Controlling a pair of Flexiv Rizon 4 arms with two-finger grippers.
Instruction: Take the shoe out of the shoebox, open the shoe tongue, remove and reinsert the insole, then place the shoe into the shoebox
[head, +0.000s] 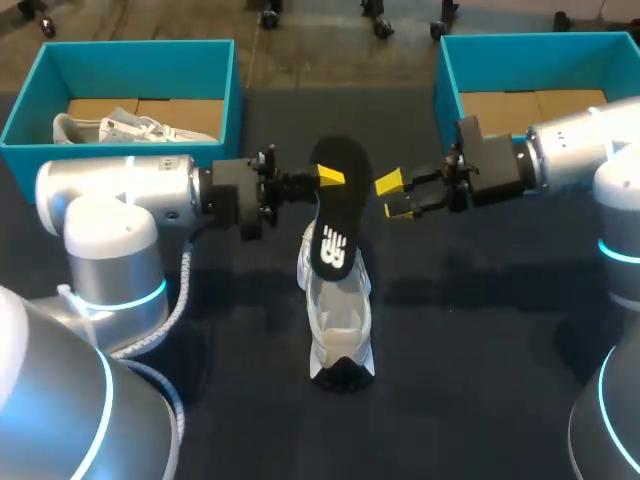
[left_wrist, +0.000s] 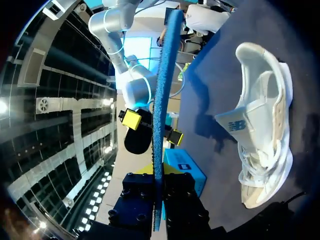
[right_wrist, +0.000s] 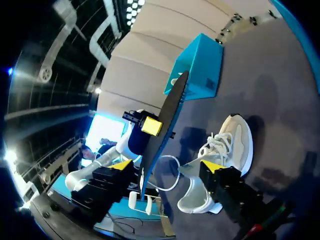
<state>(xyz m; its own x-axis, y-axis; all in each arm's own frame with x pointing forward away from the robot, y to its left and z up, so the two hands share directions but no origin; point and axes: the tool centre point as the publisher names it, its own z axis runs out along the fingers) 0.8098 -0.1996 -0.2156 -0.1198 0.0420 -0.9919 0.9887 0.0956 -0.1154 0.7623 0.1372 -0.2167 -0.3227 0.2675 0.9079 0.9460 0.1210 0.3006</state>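
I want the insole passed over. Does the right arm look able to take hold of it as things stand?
Probably yes. The right pincer is open just beside the insole, with nothing between them. The left pincer holds it from the other side, so the near edge looks free.

Pretty well lit overall tbh. The dark table (head: 480, 400) soaks up light, the white shoe (head: 338, 322) pops, soft shadows sit beside it, and the left arm (head: 110, 240) has a glowing blue ring. Ceiling lamps glare in both wrist views.

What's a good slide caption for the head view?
Left gripper shut on the black insole above the white shoe, right gripper open beside it.
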